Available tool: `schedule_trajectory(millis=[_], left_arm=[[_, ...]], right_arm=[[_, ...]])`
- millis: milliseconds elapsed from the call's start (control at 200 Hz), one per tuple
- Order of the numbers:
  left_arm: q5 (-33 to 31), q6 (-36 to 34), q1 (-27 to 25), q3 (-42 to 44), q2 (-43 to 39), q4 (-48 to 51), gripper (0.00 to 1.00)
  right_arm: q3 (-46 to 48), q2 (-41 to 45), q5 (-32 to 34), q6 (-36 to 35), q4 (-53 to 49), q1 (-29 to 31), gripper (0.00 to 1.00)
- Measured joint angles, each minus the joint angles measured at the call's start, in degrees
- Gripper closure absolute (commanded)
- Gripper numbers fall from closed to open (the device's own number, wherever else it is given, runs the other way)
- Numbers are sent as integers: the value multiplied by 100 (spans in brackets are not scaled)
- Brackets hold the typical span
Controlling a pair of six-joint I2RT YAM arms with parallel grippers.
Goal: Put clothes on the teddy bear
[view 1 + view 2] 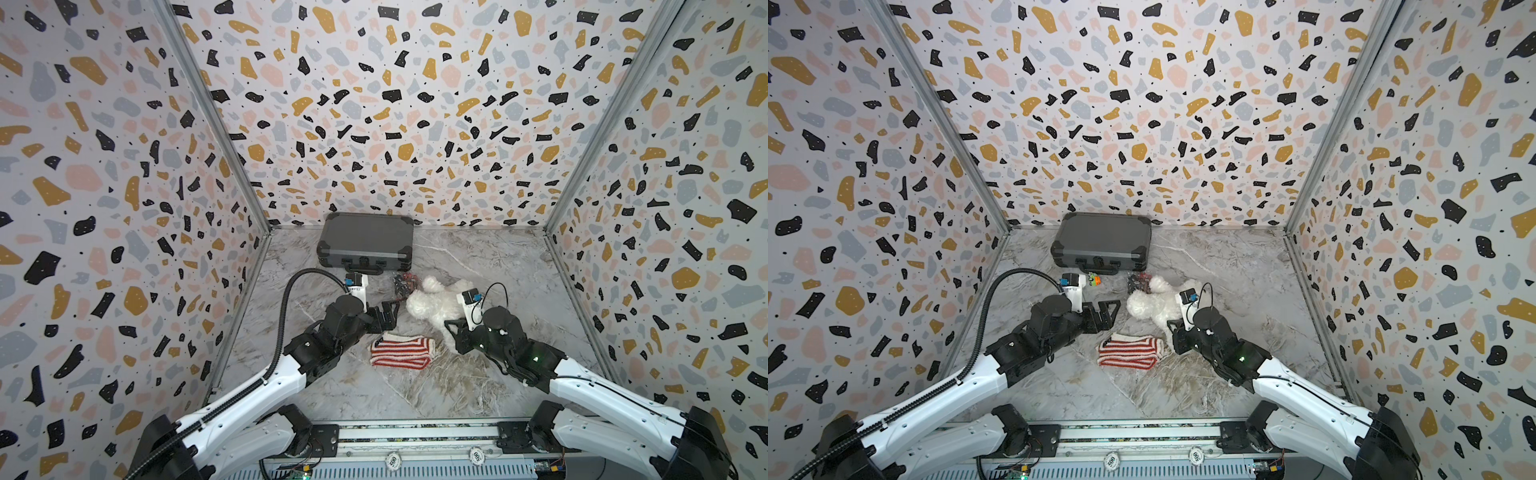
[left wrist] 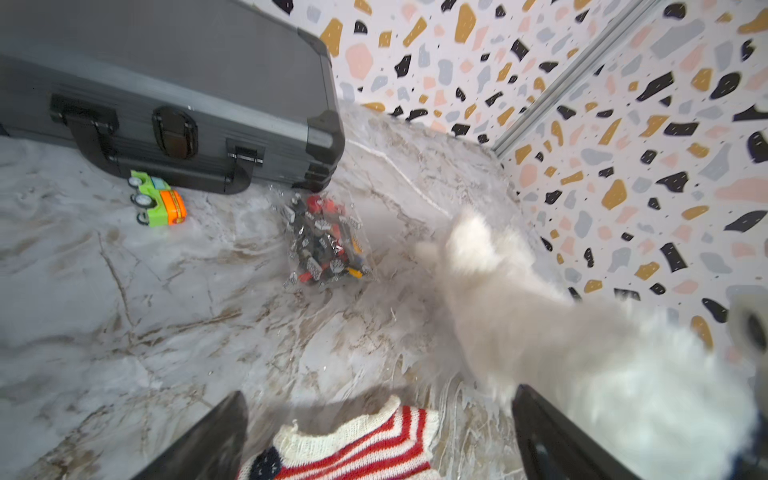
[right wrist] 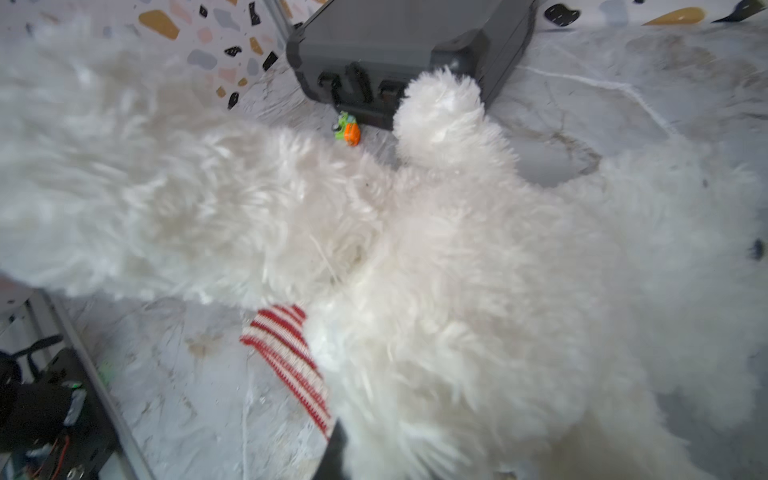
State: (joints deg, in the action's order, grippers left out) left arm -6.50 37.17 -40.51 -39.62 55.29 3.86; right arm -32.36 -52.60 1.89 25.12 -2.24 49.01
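toy truck (image 2: 157,204): I see a small green and orange one on the floor (image 1: 498,270), left of middle in a top view (image 1: 1094,279), just in front of the case's handle.
case (image 1: 365,241): grey and closed, lying flat at the upper middle of both top views, with its back at the rear wall.
left gripper (image 1: 390,313): my left arm reaches in from the lower left. The jaws stand wide apart and hold nothing. The gripper sits just left of the bear, apart from it. In the left wrist view its two fingers (image 2: 216,432) frame one end of the sweater.
sweater (image 1: 401,353): knitted in red and white stripes, with a dark blue patch at one corner. It lies loose and flat just below the middle of the frame.
bag (image 1: 402,286): clear, full of small dark and red pieces, below the case's right corner. I cannot tell whether it touches the bear.
teddy bear (image 1: 436,303): white and fluffy, held up by my right gripper just right of middle, between my two grippers and up and right of the sweater. It is not yet dressed.
right gripper (image 1: 451,328): my right arm reaches in from the lower right. The jaws are drawn close on the fur of the bear's limb nearest the lower edge. In the right wrist view only one dark finger (image 3: 336,453) shows, and fur hides the rest.
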Motion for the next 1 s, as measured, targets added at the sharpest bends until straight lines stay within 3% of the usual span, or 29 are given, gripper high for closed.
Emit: schedule_trajectory(millis=[225,385,506,761,896,1001], left_arm=[[114,-221,33,-533,42,553,4],[372,-422,-22,-743,310,885,6],[457,-535,-350,-925,774,1154,6],[433,-592,-946,-1172,1687,1327,7],[297,-584,-1189,-1414,2048,1421,7],[179,-575,-1368,-1609,2210,1493,7]], right_arm=[[297,33,387,455,-37,1156,98],[568,-101,573,743,157,1565,93],[715,-409,636,887,369,1784,89],[992,-688,538,1088,1014,1976,54],[1266,-238,535,1141,1211,1980,36],[1390,289,645,1156,1250,1978,30]])
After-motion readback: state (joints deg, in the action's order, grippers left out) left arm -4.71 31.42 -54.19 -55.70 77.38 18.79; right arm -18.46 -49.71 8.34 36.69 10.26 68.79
